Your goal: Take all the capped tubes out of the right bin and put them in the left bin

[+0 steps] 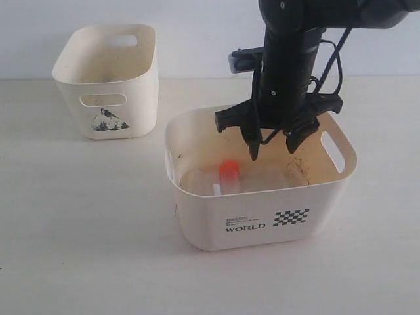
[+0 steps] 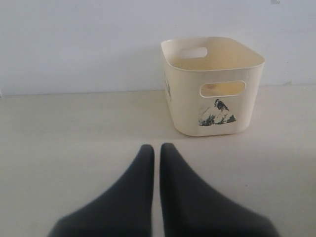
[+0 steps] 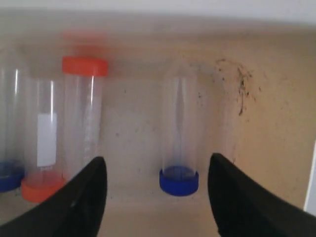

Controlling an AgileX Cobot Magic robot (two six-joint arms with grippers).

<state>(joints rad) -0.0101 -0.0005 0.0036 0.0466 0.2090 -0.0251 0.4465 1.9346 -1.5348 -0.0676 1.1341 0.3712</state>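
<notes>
My right hand (image 1: 272,152) released, hanging inside larger cream plastic "WORLD" bin (image 1: 197,226), middle of worktop (image 1: 79,249). Clear orange-capped tubes (image 3: 84,118) lie on its floor. My left hand (image 2: 156,148) clenched, empty. Smaller cream bin (image 1: 141,79) near worktop's back edge.

Lab-like setup, bare pale tabletop (image 1: 79,249), capped tubes (image 3: 83,123), white wall (image 1: 197,39)

A plain, pale bluish-white wall (image 1: 197,39) spans the exterior view from ten o'clock to two o'clock. Below it, a whitish tabletop (image 1: 79,249) with faint wood grain spreads toward six o'clock. The light is even and diffuse, and shadows fall softly.
</notes>
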